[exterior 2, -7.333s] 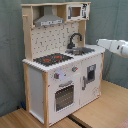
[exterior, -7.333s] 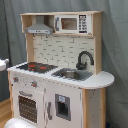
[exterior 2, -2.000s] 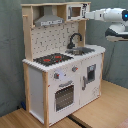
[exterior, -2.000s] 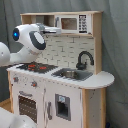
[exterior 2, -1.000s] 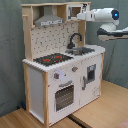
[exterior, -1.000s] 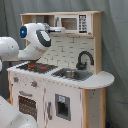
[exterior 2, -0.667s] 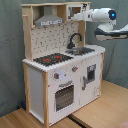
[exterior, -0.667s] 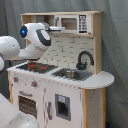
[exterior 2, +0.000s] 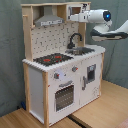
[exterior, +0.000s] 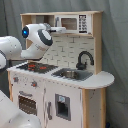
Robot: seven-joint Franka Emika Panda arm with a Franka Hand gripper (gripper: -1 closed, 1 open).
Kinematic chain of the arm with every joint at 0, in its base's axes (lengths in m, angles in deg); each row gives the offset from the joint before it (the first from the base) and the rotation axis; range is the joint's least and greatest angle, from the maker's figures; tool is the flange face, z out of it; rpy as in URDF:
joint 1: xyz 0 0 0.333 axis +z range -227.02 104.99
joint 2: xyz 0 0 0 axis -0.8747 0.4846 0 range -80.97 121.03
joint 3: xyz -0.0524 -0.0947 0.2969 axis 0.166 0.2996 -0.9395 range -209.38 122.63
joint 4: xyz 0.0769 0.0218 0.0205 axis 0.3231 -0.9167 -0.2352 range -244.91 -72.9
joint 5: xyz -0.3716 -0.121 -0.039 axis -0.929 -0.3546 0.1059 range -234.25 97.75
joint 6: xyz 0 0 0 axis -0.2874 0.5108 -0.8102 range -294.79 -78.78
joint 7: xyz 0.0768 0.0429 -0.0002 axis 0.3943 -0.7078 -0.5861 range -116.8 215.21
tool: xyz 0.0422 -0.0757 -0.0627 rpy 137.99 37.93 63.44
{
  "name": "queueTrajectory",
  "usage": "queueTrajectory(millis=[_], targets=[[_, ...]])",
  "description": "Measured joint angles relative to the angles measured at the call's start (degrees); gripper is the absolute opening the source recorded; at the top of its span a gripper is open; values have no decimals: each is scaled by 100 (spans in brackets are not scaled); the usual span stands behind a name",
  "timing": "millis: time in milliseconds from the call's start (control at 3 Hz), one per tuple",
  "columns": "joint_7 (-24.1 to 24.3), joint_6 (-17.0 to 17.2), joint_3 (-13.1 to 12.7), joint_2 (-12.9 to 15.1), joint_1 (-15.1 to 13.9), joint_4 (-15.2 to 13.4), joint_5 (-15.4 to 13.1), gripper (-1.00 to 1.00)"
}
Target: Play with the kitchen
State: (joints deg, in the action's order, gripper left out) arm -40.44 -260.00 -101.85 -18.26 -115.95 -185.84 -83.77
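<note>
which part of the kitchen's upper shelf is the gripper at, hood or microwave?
The microwave, the small box at the shelf end above the sink. The gripper reaches to its front. The grey hood sits over the stovetop, clear of the arm.

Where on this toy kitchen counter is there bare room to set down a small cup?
The rounded counter end beyond the faucet is bare. The stovetop is also unoccupied. The sink is a recess. Up by the microwave it is crowded: the hand is there.
</note>
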Motion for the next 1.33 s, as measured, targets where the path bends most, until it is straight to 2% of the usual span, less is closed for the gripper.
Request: queueTrajectory(millis=[667, 1000, 1333], targets=[[392, 184, -610, 0, -702, 598, 5, 100], [427, 218, -941, -1, -1045, 843, 5, 100], [426, 219, -941, -1, -1047, 843, 4, -100]])
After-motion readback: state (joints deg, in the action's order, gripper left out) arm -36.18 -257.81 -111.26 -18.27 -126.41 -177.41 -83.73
